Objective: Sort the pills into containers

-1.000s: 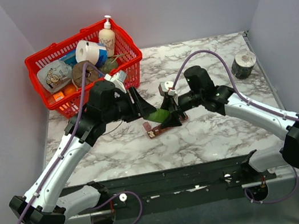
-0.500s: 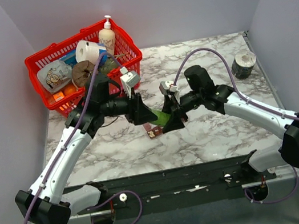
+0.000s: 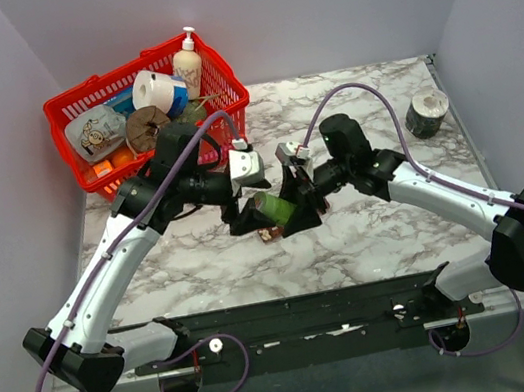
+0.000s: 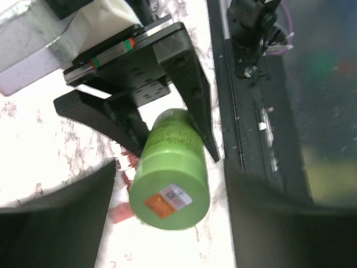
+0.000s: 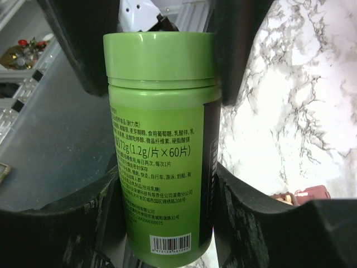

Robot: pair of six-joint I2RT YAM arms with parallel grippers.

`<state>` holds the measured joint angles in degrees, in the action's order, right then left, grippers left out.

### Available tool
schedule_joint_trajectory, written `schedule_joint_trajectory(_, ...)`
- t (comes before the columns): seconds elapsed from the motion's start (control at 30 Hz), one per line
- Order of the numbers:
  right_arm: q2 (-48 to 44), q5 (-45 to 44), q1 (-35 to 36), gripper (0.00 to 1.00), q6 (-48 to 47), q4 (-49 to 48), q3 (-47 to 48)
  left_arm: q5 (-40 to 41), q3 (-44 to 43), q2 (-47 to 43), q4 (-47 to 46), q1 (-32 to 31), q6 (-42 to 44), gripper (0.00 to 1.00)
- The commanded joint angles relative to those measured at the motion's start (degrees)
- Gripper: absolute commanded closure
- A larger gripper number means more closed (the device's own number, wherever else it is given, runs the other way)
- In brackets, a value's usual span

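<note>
green bottle (image 5: 162, 139) | label reads "72g(1.2g/片×60片)" | barcode (image 5: 170, 242) beneath | remaining Chinese print too fine to read

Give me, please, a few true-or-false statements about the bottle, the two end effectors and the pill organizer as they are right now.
1. The right end effector is clamped on the green bottle. True.
2. The bottle is uncapped. False: its green cap is on.
3. The left end effector has a finger on each side of the cap, with gaps showing. True.
4. The pill organizer lies on the marble table. True.
5. The bottle stands upright on the table. False: it lies tilted in the right end effector's grip.
</note>
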<state>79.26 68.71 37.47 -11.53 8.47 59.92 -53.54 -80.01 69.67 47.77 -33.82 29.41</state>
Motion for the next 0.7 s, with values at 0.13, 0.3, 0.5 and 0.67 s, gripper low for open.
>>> schedule_joint_trajectory(0.13, -0.43, -1.38, 0.58, 0.99, -2.09, -1.44, 1.16, 3.79, 8.10, -8.04, -16.61, -1.07, -12.95, 0.01)
schedule_joint_trajectory(0.3, -0.60, -3.22, 0.58, 0.99, -3.85, 0.23, 1.60, 11.15, 14.70, -15.43, -30.70, -0.72, -36.63, 0.01)
schedule_joint_trajectory(0.5, -0.87, -5.95, 0.58, 0.99, -5.78, 1.64, 1.95, 37.49, 16.20, -23.17, -27.39, -0.63, -61.28, 0.01)
schedule_joint_trajectory(0.67, -0.25, -6.65, 0.67, 0.99, -5.87, 1.90, 2.22, 41.67, 13.13, -21.51, -17.90, -0.63, -79.14, 0.01)
